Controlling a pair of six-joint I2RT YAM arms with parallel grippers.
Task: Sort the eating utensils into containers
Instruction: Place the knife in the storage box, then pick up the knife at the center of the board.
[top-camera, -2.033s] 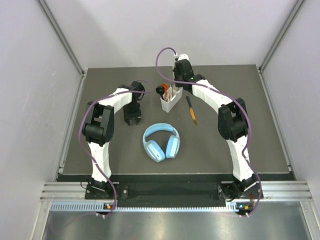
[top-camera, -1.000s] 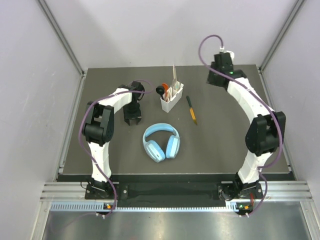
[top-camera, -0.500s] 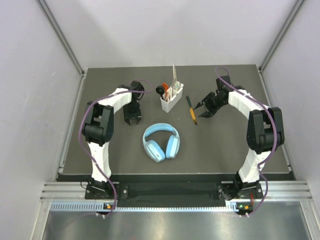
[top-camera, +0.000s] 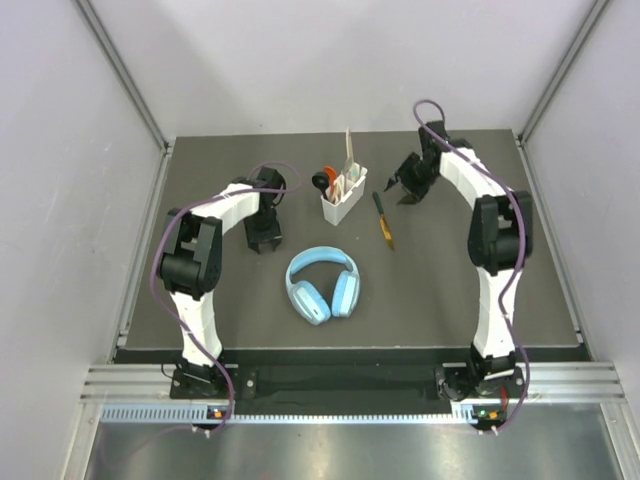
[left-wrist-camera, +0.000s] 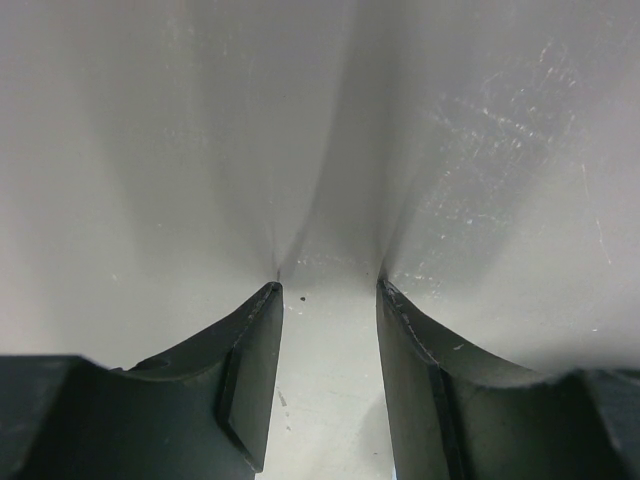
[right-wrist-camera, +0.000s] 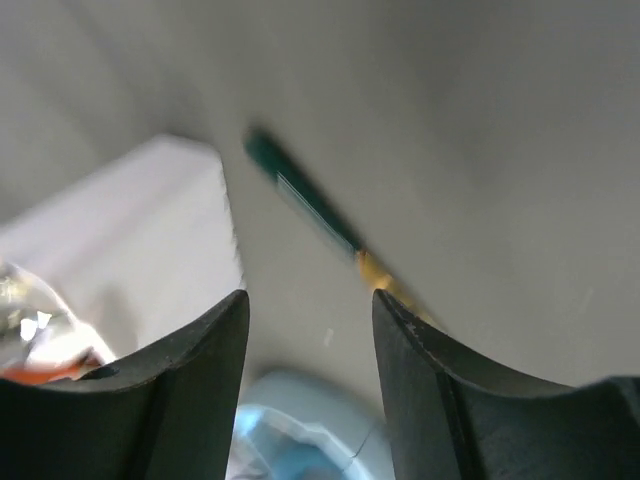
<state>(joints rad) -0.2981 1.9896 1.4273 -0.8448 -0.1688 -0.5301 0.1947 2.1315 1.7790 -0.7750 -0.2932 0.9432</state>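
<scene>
The white caddy (top-camera: 343, 195) stands at the back middle and holds white, orange-red and black utensils. The dark-handled knife (top-camera: 383, 220) lies on the mat just right of it. My right gripper (top-camera: 398, 190) is open and empty, hovering right of the knife's dark handle end. In the right wrist view the knife (right-wrist-camera: 320, 215) lies ahead of the open fingers (right-wrist-camera: 200, 380), with the caddy (right-wrist-camera: 120, 225) at left. My left gripper (top-camera: 263, 240) points down at the mat left of the caddy, open and empty; the left wrist view shows only bare mat between its fingers (left-wrist-camera: 250, 380).
Light-blue headphones (top-camera: 322, 283) lie on the mat in front of the caddy, also blurred at the bottom of the right wrist view (right-wrist-camera: 300, 440). White walls close in the back and sides.
My right arm left the caddy, swung out to the far right, came down by the knife and now sits further back beside its handle end. A white utensil now stands in the caddy. The left arm barely moved.
</scene>
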